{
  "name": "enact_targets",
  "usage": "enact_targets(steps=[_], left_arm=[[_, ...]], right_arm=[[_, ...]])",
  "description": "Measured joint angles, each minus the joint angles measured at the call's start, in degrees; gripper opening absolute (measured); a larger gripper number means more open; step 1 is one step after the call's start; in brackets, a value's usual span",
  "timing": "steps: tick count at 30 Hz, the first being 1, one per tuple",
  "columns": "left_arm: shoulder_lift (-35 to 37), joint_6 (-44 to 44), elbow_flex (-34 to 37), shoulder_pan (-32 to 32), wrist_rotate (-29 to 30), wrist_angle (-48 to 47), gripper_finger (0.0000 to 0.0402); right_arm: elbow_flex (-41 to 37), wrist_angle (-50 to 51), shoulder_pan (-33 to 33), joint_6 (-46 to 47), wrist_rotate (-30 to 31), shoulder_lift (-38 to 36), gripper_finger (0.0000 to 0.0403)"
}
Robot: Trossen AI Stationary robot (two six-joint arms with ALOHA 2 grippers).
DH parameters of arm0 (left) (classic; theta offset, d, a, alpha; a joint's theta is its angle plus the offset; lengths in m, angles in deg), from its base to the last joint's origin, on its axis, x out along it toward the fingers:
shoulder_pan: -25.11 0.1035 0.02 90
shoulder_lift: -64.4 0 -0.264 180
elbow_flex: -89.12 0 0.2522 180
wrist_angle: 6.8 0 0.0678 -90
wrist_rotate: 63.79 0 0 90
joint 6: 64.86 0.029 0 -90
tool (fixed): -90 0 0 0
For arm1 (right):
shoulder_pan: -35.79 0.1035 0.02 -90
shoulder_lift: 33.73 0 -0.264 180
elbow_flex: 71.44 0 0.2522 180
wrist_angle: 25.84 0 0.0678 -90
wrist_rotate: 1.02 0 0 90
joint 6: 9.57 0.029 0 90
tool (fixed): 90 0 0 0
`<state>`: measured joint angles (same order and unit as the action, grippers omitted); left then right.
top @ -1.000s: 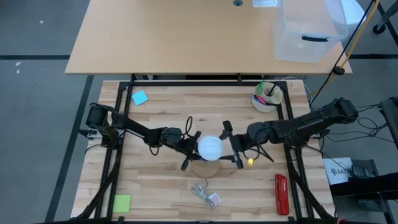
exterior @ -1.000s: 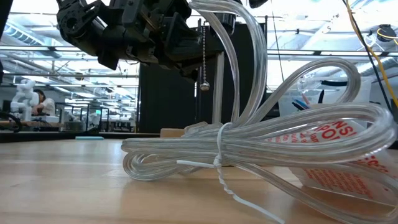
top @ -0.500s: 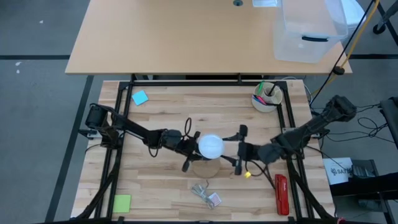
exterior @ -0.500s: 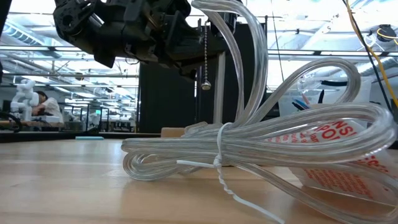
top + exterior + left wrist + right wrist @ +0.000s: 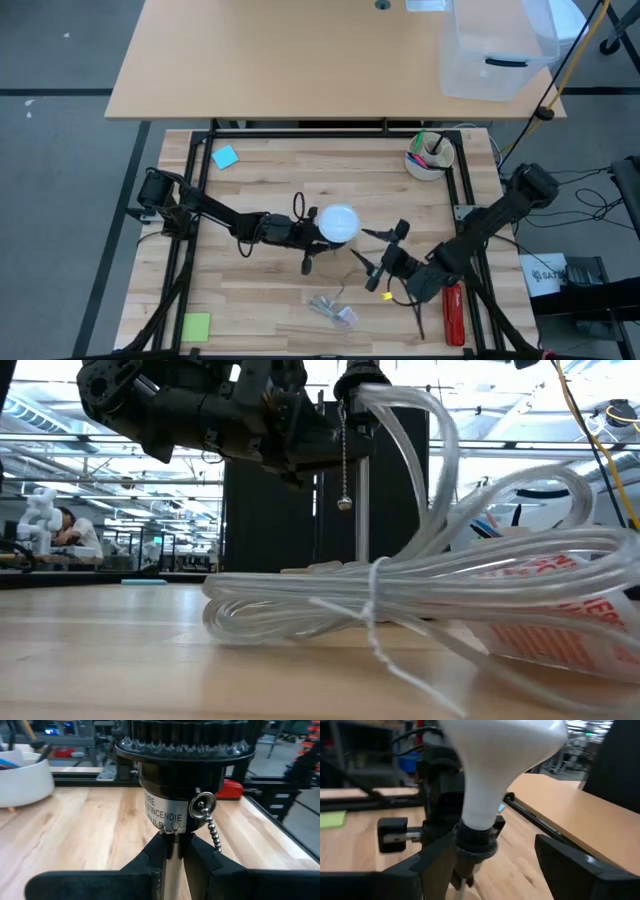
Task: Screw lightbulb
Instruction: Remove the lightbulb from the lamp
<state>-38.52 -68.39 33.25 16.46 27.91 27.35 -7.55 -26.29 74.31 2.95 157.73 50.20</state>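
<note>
The white lightbulb (image 5: 339, 222) sits with its neck in a black lamp socket (image 5: 474, 842), which has a label and a bead pull chain (image 5: 210, 825). My left gripper (image 5: 312, 236) reaches in from the table's left and is shut under the socket. My right gripper (image 5: 362, 248) stands open to the near right of the bulb, touching nothing; in its wrist view its fingers (image 5: 437, 860) stand wide apart, short of the socket. A clear cord (image 5: 400, 595) runs from the raised socket down to a tied coil on the table. My left gripper pinches the narrow pale stem (image 5: 172, 862) just under the black socket between its two fingers. The fingers come nearly level from the table's left. The socket stands upright above them with the bulb on top and the chain hanging beside it.
The cord coil and its printed tag (image 5: 332, 310) lie near the front edge. A red tool (image 5: 452, 312) lies at the near right, a white cup of pens (image 5: 428, 156) at the far right. A blue note (image 5: 224, 156) and a green note (image 5: 196, 326) lie at the left.
My right gripper has stayed beside the bulb, swinging round and sinking a little, its fingers still apart. My left gripper has turned at the wrist, carrying socket and bulb slightly toward the far edge; the cord and coil have shifted with it.
</note>
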Motion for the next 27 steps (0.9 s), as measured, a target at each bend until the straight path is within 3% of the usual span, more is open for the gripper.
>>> enact_targets(steps=[5, 13, 17, 23, 27], left_arm=[[0.00, 0.00, 0.00, -0.10, 0.97, 0.00, 0.0048], [0.00, -0.57, 0.00, -0.10, 3.95, 0.00, 0.0048], [0.00, -0.73, 0.00, -0.10, 3.95, 0.00, 0.0048], [0.01, -0.98, 0.03, -0.10, 4.40, -0.03, 0.0048], [0.02, -1.03, 0.02, -0.10, 4.78, 0.00, 0.0048]], right_arm=[[0.00, -16.69, -0.46, -2.67, 5.27, 7.63, 0.0259], [-0.04, -44.32, -2.71, -18.74, 6.15, 15.39, 0.0259], [-0.04, -47.47, -4.60, -21.99, 5.87, 16.64, 0.0259], [-0.02, -47.49, -7.78, -20.43, -2.58, 16.77, 0.0259], [-0.02, -47.65, -9.45, -20.29, -2.93, 16.77, 0.0259]])
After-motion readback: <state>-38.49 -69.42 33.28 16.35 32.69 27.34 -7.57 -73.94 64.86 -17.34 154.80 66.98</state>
